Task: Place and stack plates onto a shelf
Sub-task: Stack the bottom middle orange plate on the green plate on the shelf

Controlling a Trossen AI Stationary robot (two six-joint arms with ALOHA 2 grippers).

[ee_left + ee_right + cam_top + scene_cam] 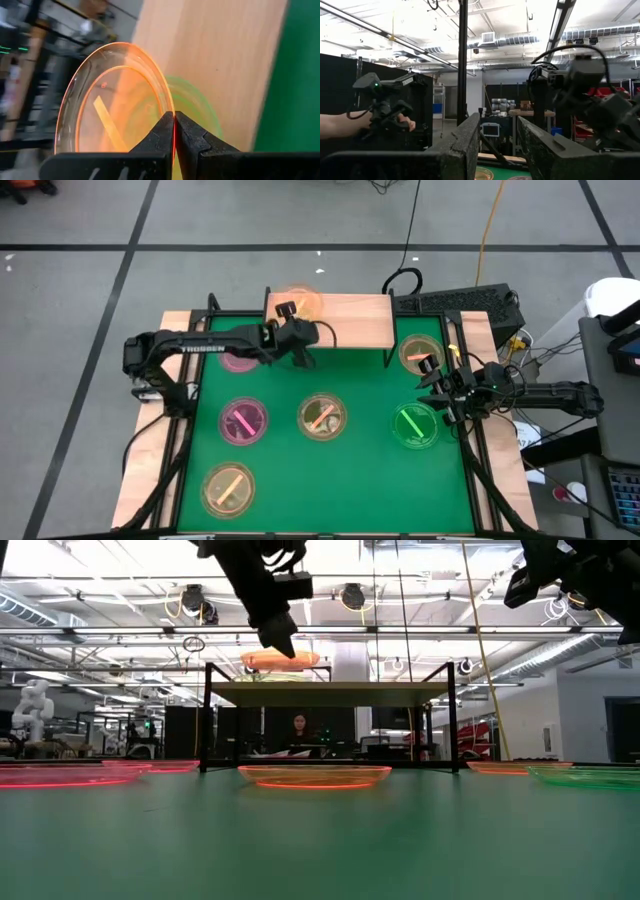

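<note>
One amber plate (115,115) is pinched by the left tool (174,131) above the shelf (345,320).

I count eight plates: two pink (243,421) (237,360), three amber on the worktop (322,415) (228,488) (420,352), one green (415,425) at three o'clock, one orange (300,302) at twelve o'clock, one greenish on the shelf. One shelf (350,320). Two arms, each with one end effector (298,360) (432,385).

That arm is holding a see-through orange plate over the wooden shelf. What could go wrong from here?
The left gripper pinches only the orange plate by its rim, so it might slip or tilt. The plate hangs at the shelf's left end, partly past its edge, so it could tip off when released. It could also land askew on the greenish plate beneath.
</note>
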